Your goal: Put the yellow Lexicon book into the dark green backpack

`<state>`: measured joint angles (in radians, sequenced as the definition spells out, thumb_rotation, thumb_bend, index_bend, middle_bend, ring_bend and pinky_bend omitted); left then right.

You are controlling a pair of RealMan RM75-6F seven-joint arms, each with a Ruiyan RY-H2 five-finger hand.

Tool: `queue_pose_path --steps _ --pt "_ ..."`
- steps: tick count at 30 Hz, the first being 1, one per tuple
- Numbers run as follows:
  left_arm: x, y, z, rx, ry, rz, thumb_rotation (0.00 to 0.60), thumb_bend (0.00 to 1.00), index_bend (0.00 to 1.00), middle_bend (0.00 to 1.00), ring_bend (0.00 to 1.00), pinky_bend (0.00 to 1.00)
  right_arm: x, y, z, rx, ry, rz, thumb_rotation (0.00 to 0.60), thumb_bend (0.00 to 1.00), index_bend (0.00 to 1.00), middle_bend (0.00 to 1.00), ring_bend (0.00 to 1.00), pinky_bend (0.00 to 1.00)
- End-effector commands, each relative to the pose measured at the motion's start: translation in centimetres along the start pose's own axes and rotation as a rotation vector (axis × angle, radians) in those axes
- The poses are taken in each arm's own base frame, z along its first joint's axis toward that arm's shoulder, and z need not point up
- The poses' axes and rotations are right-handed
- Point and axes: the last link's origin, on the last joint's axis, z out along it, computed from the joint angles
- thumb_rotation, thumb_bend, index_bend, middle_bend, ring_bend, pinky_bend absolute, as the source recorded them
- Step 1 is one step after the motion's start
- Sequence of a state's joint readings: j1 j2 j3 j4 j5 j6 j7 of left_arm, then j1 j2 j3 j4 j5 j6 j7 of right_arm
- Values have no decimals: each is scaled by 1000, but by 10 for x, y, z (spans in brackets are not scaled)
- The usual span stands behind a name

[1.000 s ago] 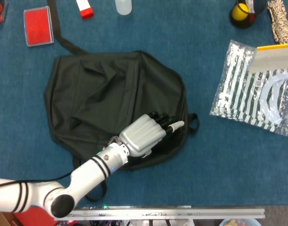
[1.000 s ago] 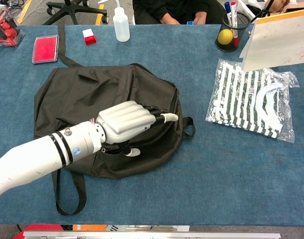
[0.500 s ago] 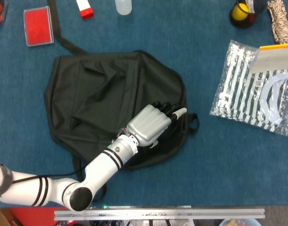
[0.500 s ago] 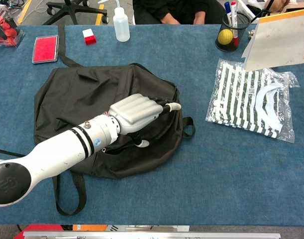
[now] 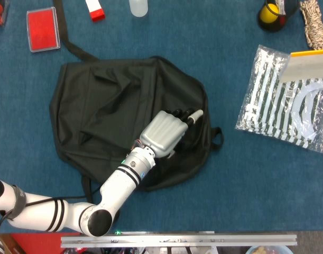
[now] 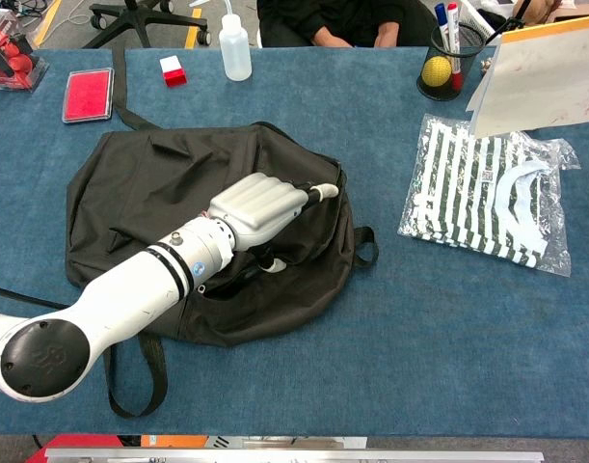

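**Left hand slides further up the backpack**

Over the last second the left hand (image 5: 164, 132) has travelled up and across the dark green fabric backpack (image 5: 105, 106), from the lower right edge toward the middle of the right side, and the white arm behind it has swung so that the elbow now shows low in both views. The hand lies palm down on the bag with its fingers (image 6: 299, 193) held together and stretched toward the bag's right rim; one pale fingertip pokes out past the dark ones. Whether anything is caught beneath the palm cannot be told, since the back of the hand covers that spot. In the chest view the thumb shows under the hand, against a fold of the fabric.

The backpack lies flat on the blue cloth-covered table (image 5: 214, 201), its straps trailing at the upper left and bottom left, a small loop sticking out on the right.

The right hand shows in neither view.

The yellow Lexicon book cannot be picked out with certainty; a flat pale board with a yellow top edge (image 6: 549, 72) stands at the far right, over a clear plastic packet of green-and-white striped cloth (image 6: 482, 188).

Along the far edge sit a red flat case (image 5: 43, 29), a small red-and-white block (image 6: 174, 70), a clear squeeze bottle (image 6: 235, 48) and a black pen cup holding a yellow ball (image 6: 436, 72).
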<state>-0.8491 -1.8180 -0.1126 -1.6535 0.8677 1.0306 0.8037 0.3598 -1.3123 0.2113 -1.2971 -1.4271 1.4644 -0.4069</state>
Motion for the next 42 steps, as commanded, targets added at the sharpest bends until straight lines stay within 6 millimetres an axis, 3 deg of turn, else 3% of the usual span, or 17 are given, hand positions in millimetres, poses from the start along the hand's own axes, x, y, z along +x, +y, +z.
queue_pose_path --steps 1,12,16,23,27,32,42 --pt "1 -5 2 31 14 -24 600 273 152 230 350 531 1 0 0 -1 3 5 600 539 734 597 509 649" --pt "16 -36 3 117 101 -85 600 320 513 590 696 899 5 -3 0 4 9 28 600 537 742 601 513 649" --pt "30 -55 -2 150 152 -145 600 320 584 668 741 945 7 -7 0 9 -5 69 600 537 750 606 518 651" --pt "61 -90 -27 166 237 -253 600 323 601 685 748 956 15 -20 4 19 -58 195 600 538 767 620 534 668" --pt "72 -99 -42 158 285 -302 600 323 595 679 743 947 21 -32 8 23 -103 309 600 538 777 629 544 676" --pt "71 -102 -52 151 285 -315 600 323 584 675 735 942 26 -48 15 13 -190 469 600 539 791 638 556 685" --pt "67 -92 -54 122 282 -338 600 323 575 664 727 939 29 -81 24 -43 -389 777 600 539 794 648 574 699"
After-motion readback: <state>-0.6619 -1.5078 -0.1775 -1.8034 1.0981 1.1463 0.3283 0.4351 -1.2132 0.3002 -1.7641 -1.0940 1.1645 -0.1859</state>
